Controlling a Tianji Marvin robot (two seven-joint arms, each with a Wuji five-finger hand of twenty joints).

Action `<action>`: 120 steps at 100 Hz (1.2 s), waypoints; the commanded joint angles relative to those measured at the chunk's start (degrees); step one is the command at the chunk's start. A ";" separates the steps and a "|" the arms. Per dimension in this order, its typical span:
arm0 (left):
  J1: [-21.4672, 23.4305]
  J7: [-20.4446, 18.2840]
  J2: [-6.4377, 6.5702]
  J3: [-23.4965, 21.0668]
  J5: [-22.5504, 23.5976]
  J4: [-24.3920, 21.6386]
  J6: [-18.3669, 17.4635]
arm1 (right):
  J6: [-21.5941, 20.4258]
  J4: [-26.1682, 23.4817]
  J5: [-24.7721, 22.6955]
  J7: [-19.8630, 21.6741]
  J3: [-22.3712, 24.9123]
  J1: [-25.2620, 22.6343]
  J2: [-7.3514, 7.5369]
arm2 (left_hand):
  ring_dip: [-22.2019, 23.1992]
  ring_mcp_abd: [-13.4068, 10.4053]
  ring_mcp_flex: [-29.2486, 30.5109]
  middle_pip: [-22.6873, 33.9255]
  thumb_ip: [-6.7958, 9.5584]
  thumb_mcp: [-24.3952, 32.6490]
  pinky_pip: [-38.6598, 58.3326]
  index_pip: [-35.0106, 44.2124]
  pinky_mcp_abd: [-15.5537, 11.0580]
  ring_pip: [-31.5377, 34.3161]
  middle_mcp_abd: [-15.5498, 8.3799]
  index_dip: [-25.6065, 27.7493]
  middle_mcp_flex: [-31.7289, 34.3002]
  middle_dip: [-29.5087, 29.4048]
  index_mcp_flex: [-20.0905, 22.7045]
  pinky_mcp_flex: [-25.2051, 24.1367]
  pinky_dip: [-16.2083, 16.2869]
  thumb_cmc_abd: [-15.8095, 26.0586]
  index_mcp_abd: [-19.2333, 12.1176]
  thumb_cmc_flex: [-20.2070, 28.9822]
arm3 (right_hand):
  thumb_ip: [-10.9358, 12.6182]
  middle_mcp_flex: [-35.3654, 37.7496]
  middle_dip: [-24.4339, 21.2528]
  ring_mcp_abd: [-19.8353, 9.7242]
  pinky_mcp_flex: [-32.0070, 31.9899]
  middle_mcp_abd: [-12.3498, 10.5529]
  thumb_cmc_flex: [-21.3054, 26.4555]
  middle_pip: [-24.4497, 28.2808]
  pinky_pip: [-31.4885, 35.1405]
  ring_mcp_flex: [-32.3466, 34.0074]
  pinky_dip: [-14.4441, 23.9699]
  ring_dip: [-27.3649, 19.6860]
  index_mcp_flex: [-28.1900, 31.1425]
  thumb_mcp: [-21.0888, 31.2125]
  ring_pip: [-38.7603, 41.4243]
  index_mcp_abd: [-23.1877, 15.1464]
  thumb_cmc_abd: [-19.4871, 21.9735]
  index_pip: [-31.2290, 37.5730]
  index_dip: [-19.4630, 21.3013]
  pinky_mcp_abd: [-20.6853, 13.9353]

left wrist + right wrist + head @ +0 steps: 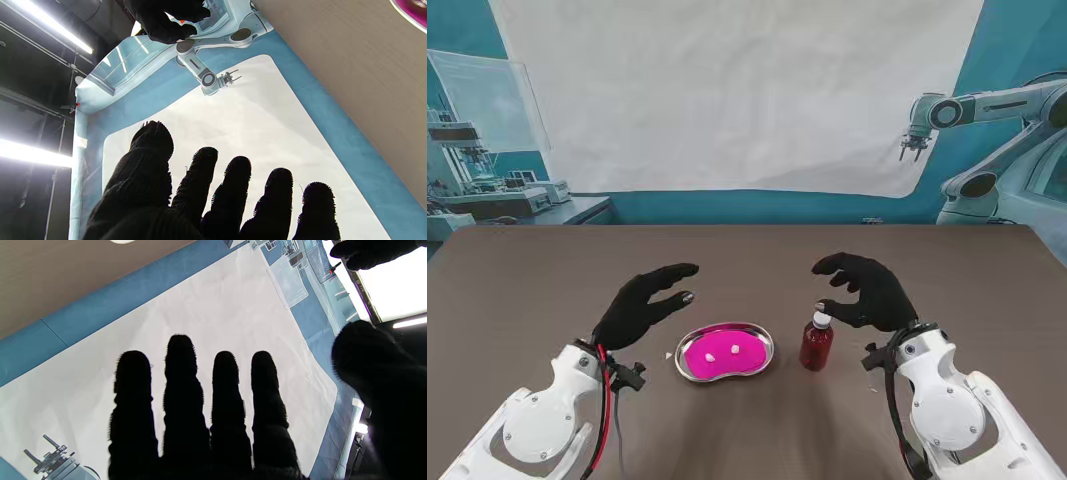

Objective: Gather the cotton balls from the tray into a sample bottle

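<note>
2 cotton balls [723,352] lie in the pink tray [758,361], table centre, near me. Bottle [816,343] stands upright just right of tray, white cap on. Left hand [642,305] hovers left of tray, fingers [230,196] spread, holding nothing. Right hand [867,290] over/behind bottle, fingers [181,390] apart, empty.

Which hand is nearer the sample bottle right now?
Right. The right hand hovers beside the sample bottle, fingertips just over its cap. The left hand is across the tray, open, holding nothing.
</note>
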 commanded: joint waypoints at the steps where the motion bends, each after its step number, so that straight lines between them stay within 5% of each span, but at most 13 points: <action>1: 0.35 -1.27 -0.21 -0.15 0.02 -0.55 0.44 | 0.11 -0.45 -0.19 1.13 -0.25 -0.26 -0.08 | 0.77 -0.43 0.74 -0.12 1.64 -0.44 -0.30 -0.11 -0.38 0.18 -0.41 0.42 1.06 0.60 0.53 -0.53 0.97 -0.41 -1.90 -0.75 | 0.93 0.54 -0.30 0.06 0.15 -0.08 -0.51 -0.61 0.86 1.25 -0.43 0.91 1.03 -0.02 0.32 -0.78 -0.27 -0.52 -1.22 0.69; 18: 0.57 -1.24 -0.21 -0.19 0.19 -0.87 0.94 | 1.25 -1.07 -1.46 1.26 -0.34 -0.42 0.06 | 0.79 -0.34 0.87 -0.10 1.57 -0.50 -0.38 -0.25 -0.35 0.11 -0.36 0.47 1.39 0.69 0.50 -0.51 1.11 -0.24 -2.02 -0.87 | 0.98 0.43 -0.27 0.50 -0.71 0.22 -0.78 -0.78 0.50 0.61 -0.48 0.88 1.39 -0.67 0.00 -0.63 0.63 -0.68 -1.20 1.19; 39: 0.16 -1.60 -0.18 -0.29 0.04 -0.46 1.40 | 4.15 -2.97 -9.47 1.53 -0.29 0.41 0.89 | 0.77 -0.35 0.73 -0.20 1.53 -0.72 -0.55 -0.56 -0.37 -0.04 -0.24 0.30 1.46 0.68 0.45 -0.62 1.21 0.05 -2.08 -1.06 | 1.07 -1.75 -0.48 0.70 -2.99 -0.08 -2.38 -1.93 -0.80 -2.92 -0.45 0.21 1.88 -2.80 -2.02 -1.87 1.85 -1.46 -1.28 1.66; 62: 0.21 -1.94 -0.09 -0.17 0.46 -0.38 2.50 | 5.02 -3.72 -16.10 8.50 -0.28 2.42 2.74 | 0.77 -0.16 0.78 -0.23 1.54 -0.89 -0.60 -0.69 -0.15 -0.09 0.01 0.15 1.57 0.67 0.51 -0.66 1.35 0.34 -1.98 -1.01 | 0.91 -8.10 -0.50 0.90 -6.27 -1.10 -5.01 -2.88 -3.23 -8.83 0.03 -1.51 -1.33 -5.42 -5.57 -3.51 2.43 -4.12 -1.29 1.40; 120: -0.22 -3.26 0.34 0.22 2.32 -0.21 3.64 | 3.54 4.08 -23.77 15.15 -5.08 7.98 4.90 | 0.85 0.08 0.98 -0.15 1.58 -1.32 -0.68 -0.42 0.03 -0.02 0.88 0.12 2.06 0.74 1.32 -0.49 1.49 1.01 -1.56 -0.79 | 0.31 -10.56 -0.35 0.23 -4.80 -1.38 -6.34 -1.13 -3.24 -7.83 1.81 -1.76 -3.72 -4.03 -4.63 -3.12 0.05 -4.32 -0.10 0.72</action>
